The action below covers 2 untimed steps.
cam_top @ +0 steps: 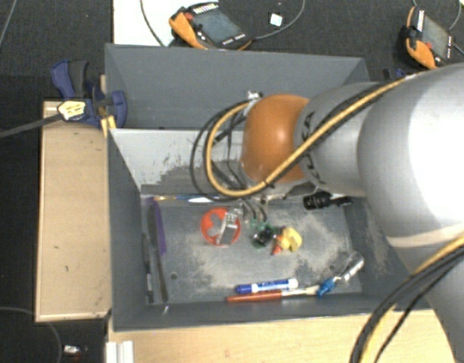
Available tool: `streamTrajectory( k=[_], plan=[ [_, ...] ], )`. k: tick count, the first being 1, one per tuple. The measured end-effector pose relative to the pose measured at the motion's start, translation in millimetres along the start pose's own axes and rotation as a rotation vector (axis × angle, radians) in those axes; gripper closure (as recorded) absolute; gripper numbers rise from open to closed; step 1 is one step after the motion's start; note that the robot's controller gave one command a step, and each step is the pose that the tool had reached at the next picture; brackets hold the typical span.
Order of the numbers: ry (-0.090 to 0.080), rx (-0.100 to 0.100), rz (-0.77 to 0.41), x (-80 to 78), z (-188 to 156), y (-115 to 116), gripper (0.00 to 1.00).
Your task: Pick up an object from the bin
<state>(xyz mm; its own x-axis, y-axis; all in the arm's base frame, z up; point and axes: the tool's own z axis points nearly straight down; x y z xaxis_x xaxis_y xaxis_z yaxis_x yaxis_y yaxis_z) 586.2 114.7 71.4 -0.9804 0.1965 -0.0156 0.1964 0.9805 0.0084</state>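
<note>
My gripper (245, 215) hangs low in the middle of the bin, under the arm's wrist. Directly at its left lies a round red-orange thing (215, 229) with a silvery piece on its right side; the gripper's tip reaches onto that side. Just right of the gripper sits a small green and black thing (260, 237). Beyond that lies a yellow piece (291, 240) with a small red bit (277, 247) beside it. Whether anything is held is hidden by the wrist.
Along the front wall lie a blue and white marker (266, 286), an orange pen (254, 296) and a silver tool with a blue grip (340, 275). A purple strip (160, 229) lies by the left wall. The arm covers the bin's right rear.
</note>
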Motion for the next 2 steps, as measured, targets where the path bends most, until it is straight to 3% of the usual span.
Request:
streamTrajectory(
  k=[1, 2],
  plan=[
    [0.014, 0.005, 0.016, -7.9, 0.2, -8.6, 1.00],
    [0.014, 0.005, 0.016, -7.8, 0.2, -8.5, 1.00]
  ],
)
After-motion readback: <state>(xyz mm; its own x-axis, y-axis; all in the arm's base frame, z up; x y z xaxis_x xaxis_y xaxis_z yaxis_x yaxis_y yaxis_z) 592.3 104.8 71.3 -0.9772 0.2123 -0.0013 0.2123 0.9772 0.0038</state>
